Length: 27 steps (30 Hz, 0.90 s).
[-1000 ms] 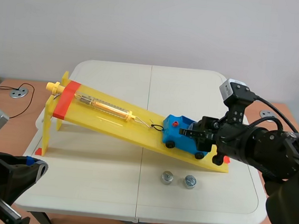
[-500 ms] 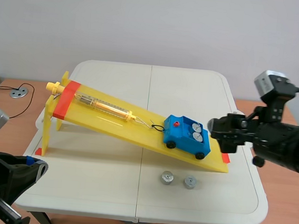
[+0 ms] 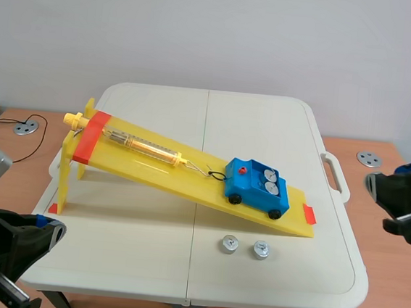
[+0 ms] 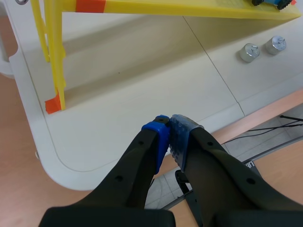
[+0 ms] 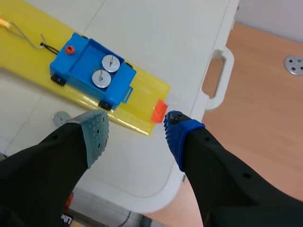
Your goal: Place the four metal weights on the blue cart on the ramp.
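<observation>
A second ago my right arm was reaching over the blue cart point(image 3: 258, 187). Now I have drawn it back beyond the right edge of the bench point(image 3: 144, 264), and the right gripper point(image 5: 136, 128) hangs there with its fingers spread and nothing between them. The cart itself did not shift; it sits at the same place on the lower part of the yellow ramp point(image 3: 153, 167). Two metal weights point(image 5: 111, 62) lie side by side in its tray. The other two weights point(image 3: 229, 244) stand on the bench just in front of the ramp's low end, near each other but apart. The left gripper point(image 4: 169, 124) has not moved from the near left corner, fingers pressed together on nothing. I judge the task half done. Next I must fetch one of the bench weights, and the right arm is nearer to them.
</observation>
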Motion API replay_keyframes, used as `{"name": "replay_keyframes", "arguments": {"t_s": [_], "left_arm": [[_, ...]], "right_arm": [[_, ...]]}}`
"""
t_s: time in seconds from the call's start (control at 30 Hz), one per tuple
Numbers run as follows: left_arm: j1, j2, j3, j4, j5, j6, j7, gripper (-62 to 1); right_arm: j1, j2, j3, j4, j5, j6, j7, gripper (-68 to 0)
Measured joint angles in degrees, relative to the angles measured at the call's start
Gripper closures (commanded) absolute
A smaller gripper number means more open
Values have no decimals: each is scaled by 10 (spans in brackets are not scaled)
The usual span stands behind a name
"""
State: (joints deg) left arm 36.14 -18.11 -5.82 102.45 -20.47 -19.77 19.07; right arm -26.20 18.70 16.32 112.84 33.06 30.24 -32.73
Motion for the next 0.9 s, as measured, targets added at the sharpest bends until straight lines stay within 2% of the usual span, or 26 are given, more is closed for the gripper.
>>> {"name": "replay_keyframes", "arguments": {"t_s": [0.13, 0.3, 0.6, 0.9], "left_arm": [[0, 0, 0, 0, 0, 0, 0, -29], [0, 0, 0, 0, 0, 0, 0, -29], [0, 0, 0, 0, 0, 0, 0, -29], [0, 0, 0, 0, 0, 0, 0, -29]], "right_arm": [[-46, 9, 20, 30, 0, 7, -4, -279], [-59, 10, 9, 25, -9, 7, 3, -279], [-3, 4, -108, -70, -91, 7, 45, -279], [80, -43, -215, -194, -186, 5, 99, -279]]}}
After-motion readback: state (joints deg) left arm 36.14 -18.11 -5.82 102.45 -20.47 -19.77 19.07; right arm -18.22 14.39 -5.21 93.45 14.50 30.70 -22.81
